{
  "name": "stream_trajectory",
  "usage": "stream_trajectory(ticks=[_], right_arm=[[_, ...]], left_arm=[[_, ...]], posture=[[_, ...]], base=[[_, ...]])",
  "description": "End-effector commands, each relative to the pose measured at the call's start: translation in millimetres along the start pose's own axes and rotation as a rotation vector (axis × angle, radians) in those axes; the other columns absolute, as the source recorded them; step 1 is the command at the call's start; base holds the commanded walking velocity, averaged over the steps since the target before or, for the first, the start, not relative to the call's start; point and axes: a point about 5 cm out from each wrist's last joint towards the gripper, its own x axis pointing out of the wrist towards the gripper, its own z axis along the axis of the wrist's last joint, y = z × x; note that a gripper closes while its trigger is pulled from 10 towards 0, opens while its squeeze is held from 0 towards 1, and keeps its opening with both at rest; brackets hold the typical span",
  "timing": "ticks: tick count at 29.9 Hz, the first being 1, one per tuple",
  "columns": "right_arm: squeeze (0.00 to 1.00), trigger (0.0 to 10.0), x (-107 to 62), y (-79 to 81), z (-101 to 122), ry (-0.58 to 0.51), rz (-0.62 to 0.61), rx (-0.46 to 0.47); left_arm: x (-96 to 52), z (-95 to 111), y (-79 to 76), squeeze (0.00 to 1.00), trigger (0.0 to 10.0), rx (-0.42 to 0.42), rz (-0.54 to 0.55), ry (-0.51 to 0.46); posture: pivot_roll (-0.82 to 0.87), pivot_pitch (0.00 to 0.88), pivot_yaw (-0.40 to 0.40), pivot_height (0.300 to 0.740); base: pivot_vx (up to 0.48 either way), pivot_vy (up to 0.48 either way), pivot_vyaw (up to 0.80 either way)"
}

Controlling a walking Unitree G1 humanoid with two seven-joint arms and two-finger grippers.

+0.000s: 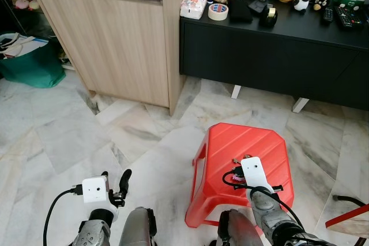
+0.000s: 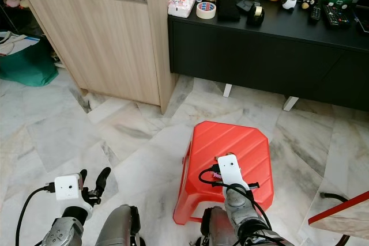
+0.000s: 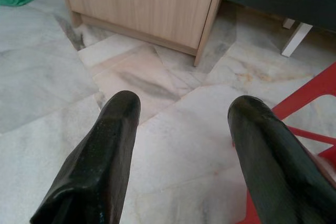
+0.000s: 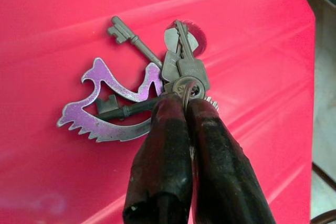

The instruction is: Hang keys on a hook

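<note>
A bunch of grey keys (image 4: pixel 176 72) with a purple metal charm (image 4: pixel 105 116) lies on the top of a red plastic stool (image 1: pixel 253 142). My right gripper (image 4: pixel 185 103) reaches down onto the stool, shut on the key ring, with the keys fanning out past its fingertips. In the left eye view the keys (image 1: pixel 237 162) peek out just beyond the right wrist's white camera block. My left gripper (image 1: pixel 114 181) is held low over the marble floor to the left of the stool, open and holding nothing, its fingers (image 3: pixel 113 129) wide apart.
A light wooden cabinet (image 1: pixel 115 38) stands ahead on the left. To its right stands a black sideboard (image 1: pixel 271 56) carrying figurines, a tape roll (image 1: pixel 218 11) and remotes. A green bag (image 1: pixel 31 64) sits at far left. A black furniture leg stands on the floor at right.
</note>
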Motion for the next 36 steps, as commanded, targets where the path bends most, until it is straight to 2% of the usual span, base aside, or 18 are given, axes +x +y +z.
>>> stream_trajectory(ticks=[1, 3, 5, 7, 8, 11, 18, 19, 20, 21, 26, 29, 33, 36], right_arm=[[0.00, 0.0, -0.7, 1.4, -1.5, 0.003, 0.003, 0.032], [0.00, 0.0, -0.2, 0.6, 1.9, -0.014, -0.005, 0.045], [0.00, 0.0, -0.6, -0.3, 14.2, -0.106, -0.017, 0.148], [0.00, 0.0, -2.5, -0.4, 20.5, -0.179, -0.015, 0.193], [0.00, 0.0, -2.5, -0.4, 20.5, -0.179, -0.015, 0.193], [0.00, 0.0, -6.6, -0.1, 28.0, -0.275, 0.009, 0.278], [0.00, 0.0, -16.6, 7.1, 36.2, -0.419, 0.107, 0.336], [0.00, 3.8, -18.3, 6.0, 39.5, -0.449, 0.108, 0.345], [0.00, 3.8, -18.7, 5.5, 41.0, -0.458, 0.108, 0.350], [0.00, 10.0, -19.3, 4.8, 42.8, -0.470, 0.111, 0.361], [0.00, 10.0, -19.3, -3.1, 55.5, -0.525, 0.103, 0.397], [0.00, 10.0, -18.1, -8.0, 66.4, -0.552, 0.097, 0.416], [0.00, 10.0, -19.1, -8.0, 76.2, -0.593, 0.118, 0.400], [0.00, 10.0, -20.0, -6.5, 78.0, -0.606, 0.133, 0.404]], left_arm=[[-2.2, -4.6, 3.6, 0.00, 10.0, 0.005, 0.014, 0.019], [-1.3, -4.8, 3.8, 0.00, 10.0, 0.005, 0.015, 0.020], [-0.5, -6.8, 5.8, 0.00, 10.0, 0.006, 0.020, 0.026], [0.5, -8.8, 6.8, 0.00, 10.0, 0.006, 0.024, 0.034], [0.5, -8.8, 6.8, 0.00, 10.0, 0.006, 0.024, 0.034], [2.5, -11.1, 7.3, 0.00, 10.0, 0.003, 0.029, 0.041], [4.0, -16.6, 6.8, 0.00, 10.0, 0.000, 0.032, 0.058], [4.1, -17.9, 7.7, 0.00, 10.0, 0.000, 0.035, 0.062], [4.2, -18.3, 8.1, 0.00, 10.0, 0.000, 0.037, 0.064], [4.2, -19.0, 8.6, 0.00, 10.0, 0.000, 0.038, 0.066], [5.0, -24.9, 13.3, 0.00, 10.0, 0.006, 0.054, 0.093], [3.7, -32.4, 22.3, 0.00, 10.0, 0.014, 0.081, 0.137], [-4.8, -47.4, 34.0, 0.00, 10.0, 0.022, 0.123, 0.226], [-12.3, -56.6, 39.2, 0.00, 10.0, 0.021, 0.146, 0.277]], posture=[[0.14, 0.173, -0.039, 0.621], [0.13, 0.168, -0.039, 0.621], [0.13, 0.153, -0.039, 0.621], [0.13, 0.131, -0.041, 0.621], [0.13, 0.131, -0.041, 0.621], [0.12, 0.113, -0.042, 0.621], [0.11, 0.084, -0.050, 0.621], [0.11, 0.080, -0.052, 0.621], [0.11, 0.080, -0.052, 0.621], [0.11, 0.080, -0.052, 0.621], [0.10, 0.064, -0.050, 0.621], [0.10, 0.053, -0.048, 0.621], [0.10, 0.037, -0.046, 0.621], [0.10, 0.037, -0.046, 0.640]], base=[[0.000, 0.000, 0.00], [0.000, 0.000, 0.00], [0.000, 0.000, 0.00], [0.000, 0.000, 0.00], [0.000, 0.000, 0.00], [0.000, 0.000, 0.00], [0.000, 0.000, 0.00], [0.000, 0.000, 0.00], [0.000, 0.000, 0.00], [0.000, 0.000, 0.00], [0.000, 0.000, 0.00], [0.000, 0.000, 0.00], [0.000, 0.000, 0.00], [0.000, 0.000, 0.00]])
